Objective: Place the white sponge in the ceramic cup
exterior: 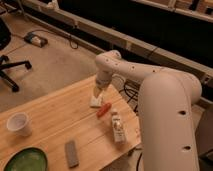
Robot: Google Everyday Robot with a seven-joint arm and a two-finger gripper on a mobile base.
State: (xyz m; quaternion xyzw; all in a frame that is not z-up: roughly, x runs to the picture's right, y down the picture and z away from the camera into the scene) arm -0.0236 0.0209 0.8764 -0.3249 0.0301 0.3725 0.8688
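Observation:
The white sponge (94, 104) is a small cream block on the wooden table (55, 120), near its far edge. My gripper (97, 96) points down right over the sponge, its tip well above the sponge's top. The ceramic cup (18, 123) stands upright at the table's left side, far from the gripper, and looks empty.
A small orange-red object (104, 109) lies just right of the sponge. A white bottle-like thing with dark markings (117, 127) lies near the table's right edge. A flat grey slab (72, 153) and a green bowl (26, 161) sit at the front. An office chair (7, 55) stands on the floor at the left.

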